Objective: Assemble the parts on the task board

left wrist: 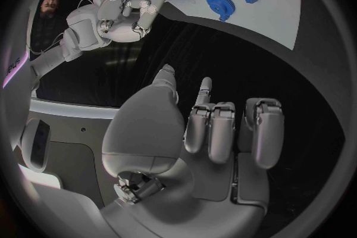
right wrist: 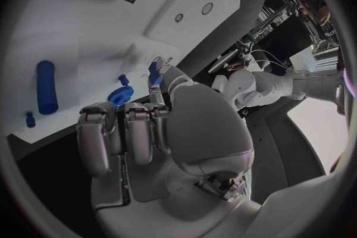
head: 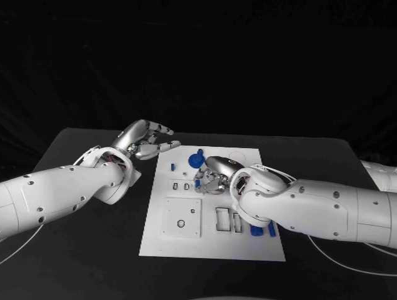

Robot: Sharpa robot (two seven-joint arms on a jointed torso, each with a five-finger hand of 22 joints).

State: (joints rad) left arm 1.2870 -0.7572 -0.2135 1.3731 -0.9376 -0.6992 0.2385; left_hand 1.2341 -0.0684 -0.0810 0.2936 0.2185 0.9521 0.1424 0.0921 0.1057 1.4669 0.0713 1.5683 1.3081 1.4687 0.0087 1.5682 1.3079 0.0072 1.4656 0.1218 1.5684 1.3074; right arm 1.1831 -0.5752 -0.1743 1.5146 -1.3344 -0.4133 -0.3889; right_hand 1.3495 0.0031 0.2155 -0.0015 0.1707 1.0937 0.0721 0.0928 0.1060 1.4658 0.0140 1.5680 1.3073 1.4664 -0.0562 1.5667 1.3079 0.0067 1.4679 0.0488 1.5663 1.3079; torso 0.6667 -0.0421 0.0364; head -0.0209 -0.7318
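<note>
White task board (head: 175, 247) lies mid-table on the black table (head: 90, 262). Right hand (head: 212, 174) sits over the board's middle, fingers curled in; the right wrist view shows a small blue part (right wrist: 154, 73) pinched at its fingertips (right wrist: 156, 92), well above the board surface. Left hand (head: 145, 140) hovers off the board's far-left corner, above bare table, fingers apart and half-bent, holding nothing. Blue gear (head: 195, 160) lies on the far part of the board, just beyond the right hand, with a small blue peg (head: 200, 152) beside it. Blue cylinder (head: 257, 230) and another blue piece (head: 271, 229) lie on the near-right part of the board, partly under the right forearm. Raised square plate (head: 181, 217) on the near-left of the board.
</note>
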